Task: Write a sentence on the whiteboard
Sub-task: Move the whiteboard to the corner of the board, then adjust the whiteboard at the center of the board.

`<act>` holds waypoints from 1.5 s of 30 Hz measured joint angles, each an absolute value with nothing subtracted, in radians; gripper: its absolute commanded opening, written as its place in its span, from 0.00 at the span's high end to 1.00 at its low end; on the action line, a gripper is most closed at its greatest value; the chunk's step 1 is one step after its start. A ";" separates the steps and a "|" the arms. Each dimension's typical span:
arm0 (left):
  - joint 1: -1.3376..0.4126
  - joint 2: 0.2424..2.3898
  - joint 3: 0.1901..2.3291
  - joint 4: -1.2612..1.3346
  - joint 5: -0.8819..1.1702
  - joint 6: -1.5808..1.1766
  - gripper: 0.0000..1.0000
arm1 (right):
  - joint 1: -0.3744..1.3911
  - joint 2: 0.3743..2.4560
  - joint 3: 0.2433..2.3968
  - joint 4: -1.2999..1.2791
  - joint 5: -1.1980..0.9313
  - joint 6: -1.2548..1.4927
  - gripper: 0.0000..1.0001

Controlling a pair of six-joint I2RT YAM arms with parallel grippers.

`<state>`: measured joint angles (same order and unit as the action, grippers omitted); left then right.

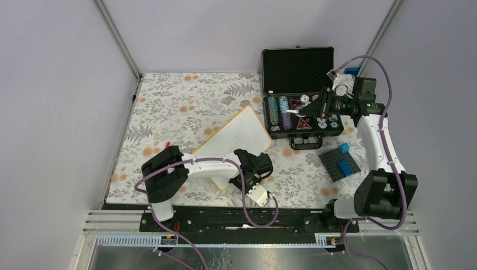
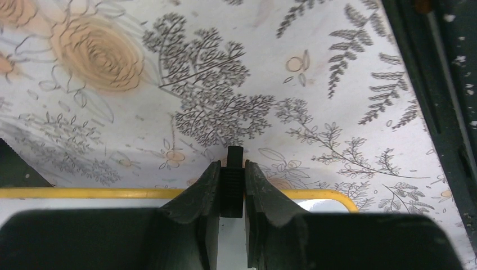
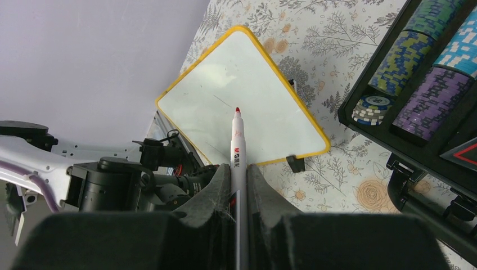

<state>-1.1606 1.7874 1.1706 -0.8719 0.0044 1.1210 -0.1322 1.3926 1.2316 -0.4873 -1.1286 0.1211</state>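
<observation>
White whiteboard (image 3: 270,107) with yellow rim; grey-leaf, orange-flower tablecloth (image 2: 225,84); white marker (image 3: 238,152), red tip.

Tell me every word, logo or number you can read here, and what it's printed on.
"M&G", or close to it: red print down the barrel of the marker; the characters after it are too small to read.
whiteboard: blank, no writing on it.
poker chips: coloured patterns only, no readable numbers.
red triangle: too small to show any lettering.
</observation>
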 measured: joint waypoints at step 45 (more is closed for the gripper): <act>-0.098 1.093 1.254 -0.601 0.635 -0.043 0.01 | 0.424 1.288 1.254 -0.429 -0.728 -0.128 1.00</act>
